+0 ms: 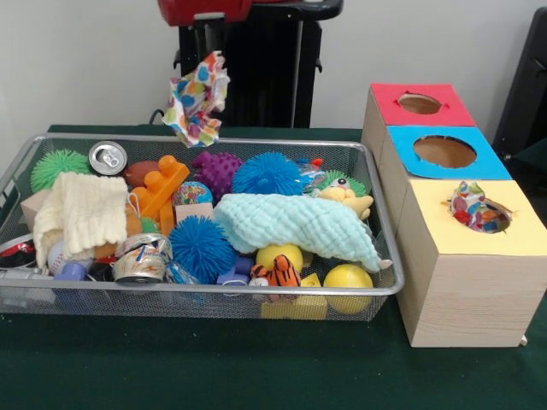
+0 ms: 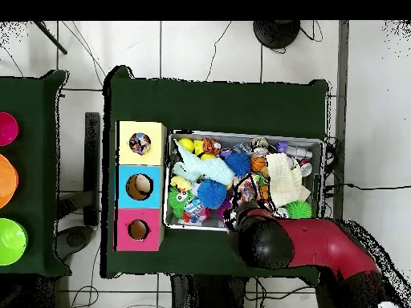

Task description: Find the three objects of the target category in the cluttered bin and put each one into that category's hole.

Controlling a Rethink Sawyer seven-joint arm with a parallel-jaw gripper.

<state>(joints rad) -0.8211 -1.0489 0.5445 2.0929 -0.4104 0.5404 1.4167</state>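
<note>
Front view gives you what the overhead hides under the red arm [image 2: 313, 245]: a crumpled polka-dot wrapper [image 1: 197, 98] hanging in the air above the wire-mesh bin's [image 1: 205, 143] far rim. You cannot tell how the gripper stands. Another dotted wrapper [image 1: 475, 208] sits in the yellow-topped box's hole [image 1: 496, 218], half sunk

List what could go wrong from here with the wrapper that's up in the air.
1. The raised wrapper hangs over the bin's far rim, well away from the yellow-topped box's hole. If it slips, it could drop back into the clutter.
2. Another wrapper bulges at that hole's mouth and may block the next one.
</note>
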